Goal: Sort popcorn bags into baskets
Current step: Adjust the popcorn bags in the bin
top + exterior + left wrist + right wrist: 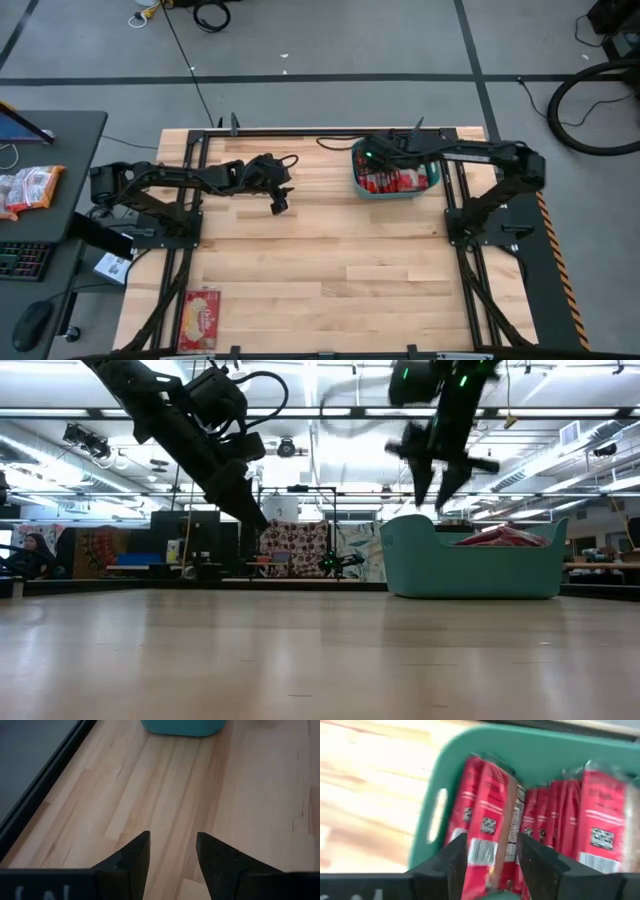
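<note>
A teal basket (396,194) stands at the table's far right, with several red popcorn bags (393,180) on edge inside it, their tops (510,536) showing above the rim. My right gripper (438,485) hangs open above the basket's left end, over the bags (487,805), and touches none of them. One more red popcorn bag (201,318) lies flat at the table's near left corner. My left gripper (279,201) hangs open above bare wood left of the basket, with nothing between its fingers (135,855).
A dark side desk (60,150) left of the table carries orange-and-white packets (30,188), a keyboard and a mouse. Bare wood fills the table's middle and near right. Black frame rails run along the table's edges.
</note>
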Motion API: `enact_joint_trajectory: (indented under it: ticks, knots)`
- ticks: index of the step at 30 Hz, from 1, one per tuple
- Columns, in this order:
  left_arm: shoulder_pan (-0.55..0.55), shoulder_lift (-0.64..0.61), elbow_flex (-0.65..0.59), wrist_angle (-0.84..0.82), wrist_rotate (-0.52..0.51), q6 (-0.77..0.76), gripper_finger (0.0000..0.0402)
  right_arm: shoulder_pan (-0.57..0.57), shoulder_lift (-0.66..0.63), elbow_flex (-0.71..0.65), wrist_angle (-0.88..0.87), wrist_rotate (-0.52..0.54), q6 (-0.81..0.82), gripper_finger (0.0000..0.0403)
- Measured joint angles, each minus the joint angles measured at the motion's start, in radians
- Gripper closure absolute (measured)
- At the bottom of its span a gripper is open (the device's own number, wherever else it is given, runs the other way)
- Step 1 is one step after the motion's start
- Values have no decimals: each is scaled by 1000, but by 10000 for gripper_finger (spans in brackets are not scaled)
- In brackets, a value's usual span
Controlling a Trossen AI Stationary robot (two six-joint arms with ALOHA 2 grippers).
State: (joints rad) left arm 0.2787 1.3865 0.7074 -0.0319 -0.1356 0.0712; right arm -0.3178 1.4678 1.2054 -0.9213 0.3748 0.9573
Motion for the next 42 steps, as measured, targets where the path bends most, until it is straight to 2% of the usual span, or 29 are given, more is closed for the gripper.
enact_joint_trajectory:
  ticks: [7, 13, 22, 28, 31, 34, 39, 42]
  knots:
    - [0, 0, 0, -31, 1, -41, 235, -97, 206, -4, -39, -147, -12, 251]
    - [-1, 0, 0, -98, 1, -67, 235, -153, 278, -1, -39, -211, -49, 251]
    - [-1, 0, 0, -131, 1, -66, 235, -238, 295, -1, -36, -178, -94, 252]
    - [-1, 0, 0, -141, 1, -68, 235, -228, 194, -4, -8, -201, -118, 252]
    - [-1, 0, 0, -140, 1, -66, 235, -227, 134, -4, 45, -209, -308, 252]
    - [0, 0, 0, -135, -2, -59, 235, -234, 95, -3, 59, -241, -634, 252]
    - [13, 0, 0, -132, -2, -61, 235, -248, 85, -3, 7, -242, -1171, 252]
    - [18, 0, 0, -132, -2, -100, 235, -266, 110, -3, 5, -242, -1370, 252]
